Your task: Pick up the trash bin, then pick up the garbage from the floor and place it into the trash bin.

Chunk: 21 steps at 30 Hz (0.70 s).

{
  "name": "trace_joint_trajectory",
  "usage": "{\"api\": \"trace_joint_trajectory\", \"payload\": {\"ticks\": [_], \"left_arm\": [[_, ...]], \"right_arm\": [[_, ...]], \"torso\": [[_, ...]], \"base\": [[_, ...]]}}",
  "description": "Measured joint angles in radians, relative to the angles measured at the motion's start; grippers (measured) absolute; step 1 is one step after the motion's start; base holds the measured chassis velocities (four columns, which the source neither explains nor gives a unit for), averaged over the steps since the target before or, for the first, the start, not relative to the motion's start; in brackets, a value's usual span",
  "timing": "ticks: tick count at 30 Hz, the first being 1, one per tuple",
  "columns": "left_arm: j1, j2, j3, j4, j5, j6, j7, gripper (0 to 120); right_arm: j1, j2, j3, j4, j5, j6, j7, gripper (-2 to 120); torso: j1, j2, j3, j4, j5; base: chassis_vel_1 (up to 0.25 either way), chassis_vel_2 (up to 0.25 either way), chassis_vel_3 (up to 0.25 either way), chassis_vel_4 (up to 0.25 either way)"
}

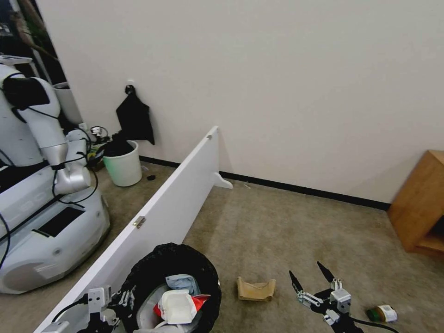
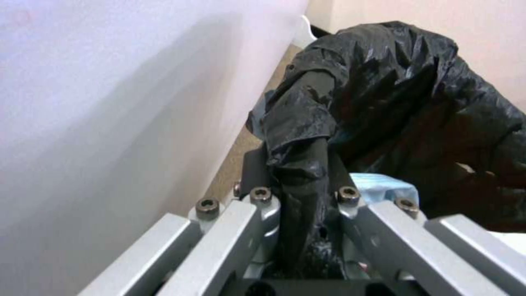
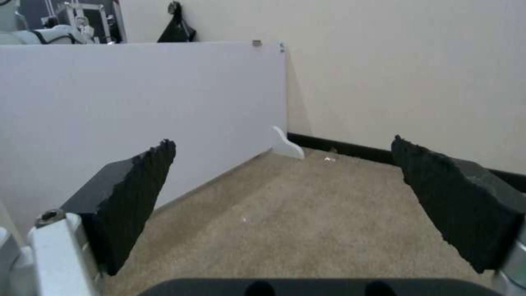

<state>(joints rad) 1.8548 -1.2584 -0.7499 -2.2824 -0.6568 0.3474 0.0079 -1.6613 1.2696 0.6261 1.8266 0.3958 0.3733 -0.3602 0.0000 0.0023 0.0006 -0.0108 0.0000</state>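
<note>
your head view looks forward and down from above over carpet [image 1: 277, 222], the white partition [image 1: 175, 203] and the wall. your left wrist view sits tight against the black bin liner [image 2: 394, 94]. your right wrist view looks low along the carpet, sharing the partition [image 3: 137, 102].

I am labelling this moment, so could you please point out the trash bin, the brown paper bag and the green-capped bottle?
trash bin [image 1: 152, 266]: head view, on its black-lined rim.
brown paper bag [image 1: 255, 289]: head view, on the middle of the torn bag.
green-capped bottle [image 1: 384, 313]: head view, on the bottle's pale body.
</note>
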Motion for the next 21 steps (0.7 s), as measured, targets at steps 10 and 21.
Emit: {"api": "trace_joint_trajectory", "payload": {"ticks": [10,21], "left_arm": [[0.000,0.000,-0.002,-0.001,0.001,-0.001,0.000,4],[0.009,-0.004,-0.007,-0.017,0.007,-0.001,-0.001,4]], "right_arm": [[0.001,-0.001,-0.001,0.000,0.001,0.000,0.001,100],[0.016,-0.019,-0.029,-0.004,0.008,-0.017,0.085,100]], "torso": [[0.000,0.000,0.000,0.0001,0.0000],[0.000,0.000,0.000,0.0000,0.0000]], "base": [[0.000,0.000,0.000,0.000],[0.000,0.000,0.000,0.000]]}}
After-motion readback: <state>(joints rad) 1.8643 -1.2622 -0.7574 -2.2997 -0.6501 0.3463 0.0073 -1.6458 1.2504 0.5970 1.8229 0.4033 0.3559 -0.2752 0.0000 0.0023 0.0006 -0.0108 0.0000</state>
